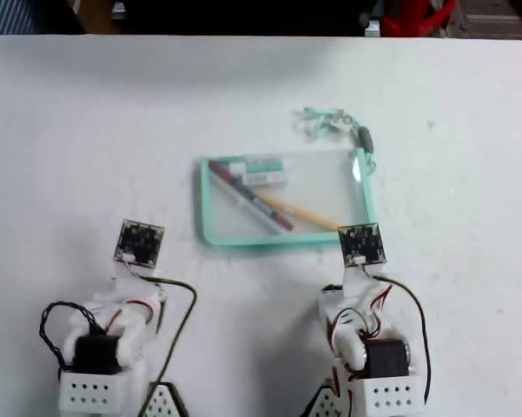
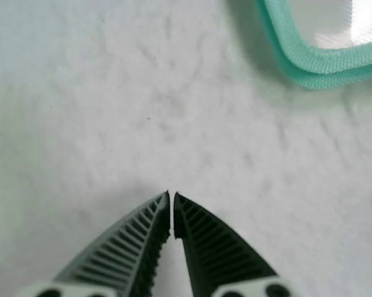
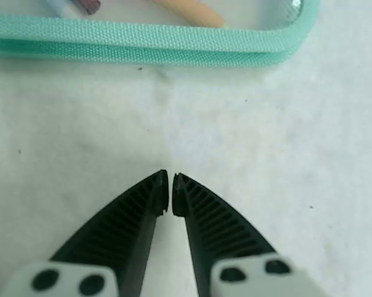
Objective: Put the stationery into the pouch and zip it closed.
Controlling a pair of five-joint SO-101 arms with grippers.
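- White table (image 1: 87, 130): broad bare surface to the left of, to the right of and beyond the pouch. The far edge meets a dark strip of room, and a bare band runs between the pouch and the two arms.
- Clear plastic pouch with mint-green fabric trim (image 1: 278, 246): lies flat near the table's middle, its long axis running left to right in the high view. Its near long edge faces the arms.
- Dark zip pull (image 1: 363, 139) with a pale green cord (image 1: 323, 122): at the pouch's far right corner, the cord trailing onto the table beyond it. Whether the zip is run shut cannot be told.
- White and green block eraser (image 1: 259, 170): inside the pouch, along its far edge.
- Dark red pen (image 1: 247, 195): inside the pouch, slanting from far left to near right.
- Yellow pencil (image 1: 308, 214): inside the pouch, slanting likewise, just right of the pen.
- Left arm (image 1: 104, 334): folded low at the near left, apart from the pouch.
- Left gripper (image 2: 171, 204): fingers together, tips over bare table, the pouch's corner (image 2: 322, 62) off to one side.
- Right arm (image 1: 365, 334): folded low at the near right, its front end by the pouch's near right corner.
- Right gripper (image 3: 169, 185): fingers together, pointing at the pouch's near edge (image 3: 142, 43) with a strip of table between. The pencil's end (image 3: 189, 11) shows past that edge.
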